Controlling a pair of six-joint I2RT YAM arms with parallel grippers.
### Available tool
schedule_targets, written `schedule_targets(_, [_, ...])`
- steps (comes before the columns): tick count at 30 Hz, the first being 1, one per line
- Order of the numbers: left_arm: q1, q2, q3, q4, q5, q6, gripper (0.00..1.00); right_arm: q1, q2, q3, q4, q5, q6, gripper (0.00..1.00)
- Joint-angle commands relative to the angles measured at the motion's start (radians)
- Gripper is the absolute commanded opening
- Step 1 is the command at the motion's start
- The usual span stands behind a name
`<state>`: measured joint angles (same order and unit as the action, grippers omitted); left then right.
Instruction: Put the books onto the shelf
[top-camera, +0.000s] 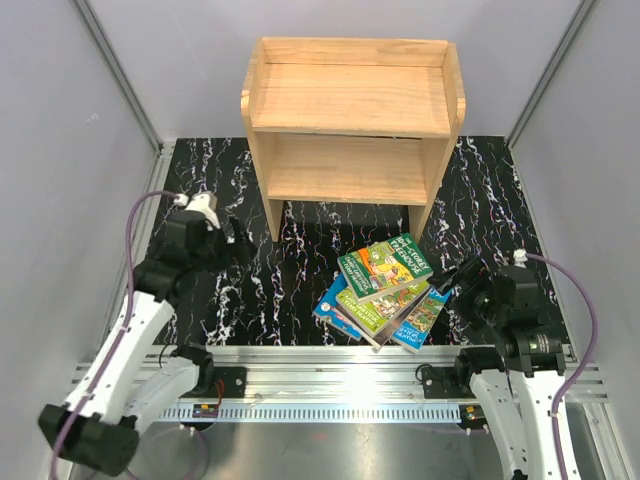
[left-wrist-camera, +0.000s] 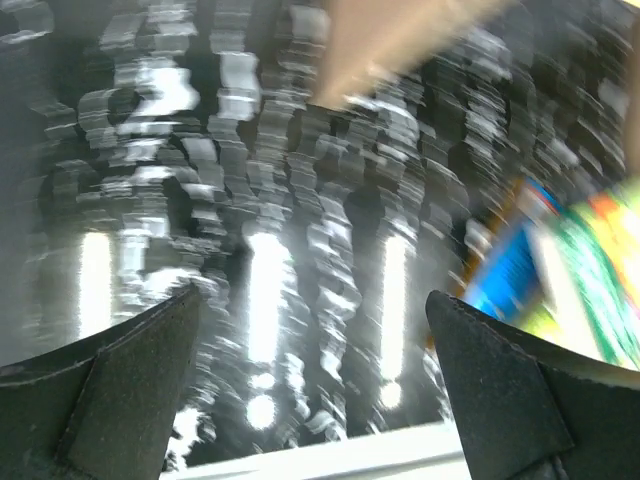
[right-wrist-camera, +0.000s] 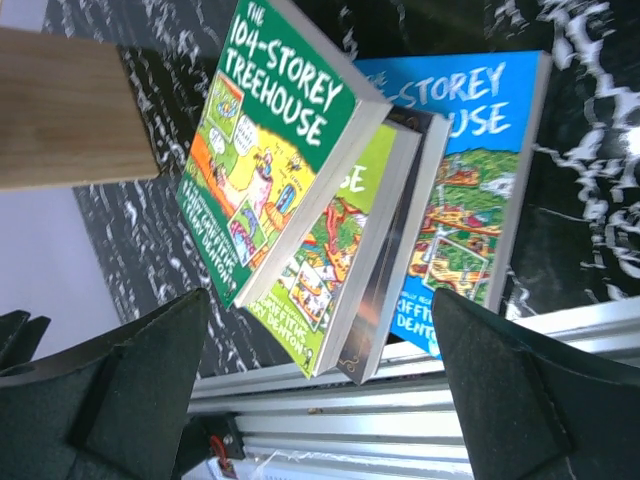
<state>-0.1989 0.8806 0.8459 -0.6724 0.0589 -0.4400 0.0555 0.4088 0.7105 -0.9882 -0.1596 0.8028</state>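
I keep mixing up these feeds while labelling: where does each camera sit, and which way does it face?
Top external: above and behind, looking down on shelf, book stack and table; left arm and right arm show.
Left wrist: on left arm, blurred, facing the table; open left fingers show.
Right wrist: on right arm, facing the 104-Storey Treehouse book; open right fingers show.
Shared: all see the book stack.

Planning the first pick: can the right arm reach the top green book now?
Probably yes: the right gripper is open close to the top green book, and nothing lies on it or between them.
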Motion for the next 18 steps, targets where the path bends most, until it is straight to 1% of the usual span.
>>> schedule_targets(1, [-0.288,-0.032,0.134,-0.136,-0.196,-0.057,0.99,0.02,-0.027,-0.057,0.14,-0.113,0.042,1.0])
schedule_targets(3, [-0.39,-0.003,0.205,-0.165,-0.254,-0.098,0.99,0.02,-0.031,-0.088,0.158,-0.136,0.059,1.0])
schedule_targets(4, [-0.48,0.015,0.222,-0.176,-0.301,-0.108,0.99,0.021,-0.039,-0.095,0.167,-0.142,0.064,1.0])
schedule_targets(6, [-0.558,0.076,0.249,-0.165,-0.333,-0.132,0.99,0.023,-0.041,-0.105,0.169,-0.153,0.067,1.0])
schedule_targets(7, [-0.615,0.137,0.254,-0.142,-0.349,-0.138,0.99,0.023,-0.041,-0.106,0.171,-0.159,0.065,1.0])
schedule_targets(9, [-0.661,0.205,0.26,-0.115,-0.349,-0.151,0.99,0.024,-0.036,-0.103,0.172,-0.187,0.062,1.0])
schedule_targets(10, [-0.709,0.248,0.271,-0.089,-0.347,-0.155,0.99,0.023,-0.033,-0.102,0.181,-0.198,0.056,1.0])
schedule_targets(13, [-0.792,0.397,0.32,-0.02,-0.34,-0.146,0.99,0.023,0.002,-0.076,0.171,-0.213,0.053,1.0])
schedule_targets(14, [-0.8,0.432,0.335,-0.007,-0.337,-0.14,0.99,0.023,0.019,-0.059,0.163,-0.215,0.047,1.0])
schedule_targets(15, [-0.806,0.504,0.355,0.019,-0.329,-0.137,0.99,0.023,0.036,-0.049,0.154,-0.216,0.041,1.0])
schedule_targets(18, [-0.809,0.583,0.416,0.057,-0.294,-0.111,0.99,0.023,0.11,-0.023,0.138,-0.219,0.026,1.0])
